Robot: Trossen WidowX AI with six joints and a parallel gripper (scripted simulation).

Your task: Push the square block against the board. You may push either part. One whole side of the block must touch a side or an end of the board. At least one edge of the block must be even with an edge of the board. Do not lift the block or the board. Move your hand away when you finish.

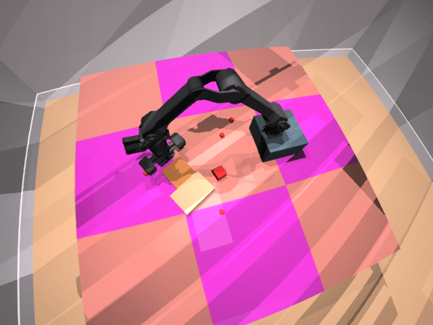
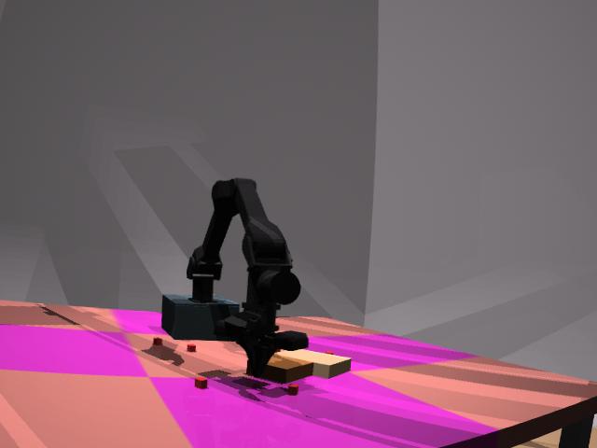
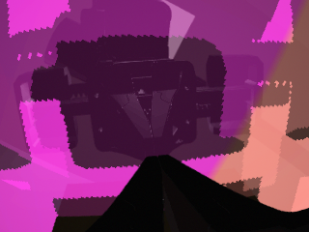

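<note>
Black two-finger gripper [image 1: 163, 162] [image 2: 256, 374] [image 3: 157, 166] was low beside square orange-brown block [image 1: 177, 172] [image 2: 288, 370]; fingers pressed together, nothing between them. Block lay flat against long side of rectangular cream board [image 1: 191, 193] [image 2: 339, 364], apparently touching, adjacent edges near even. Gripper-to-block contact: indeterminate. Red cube [image 1: 219, 172]: near board, apart.

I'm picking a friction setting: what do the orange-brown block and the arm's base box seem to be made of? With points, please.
Orange-brown block [image 1: 178, 172] [image 2: 288, 373]: possibly painted wood; smooth, matte, evenly coloured.
Base box [image 1: 287, 142] [image 2: 180, 315]: perhaps stained wood; dark blue-grey with faint grain-like streaks.
</note>
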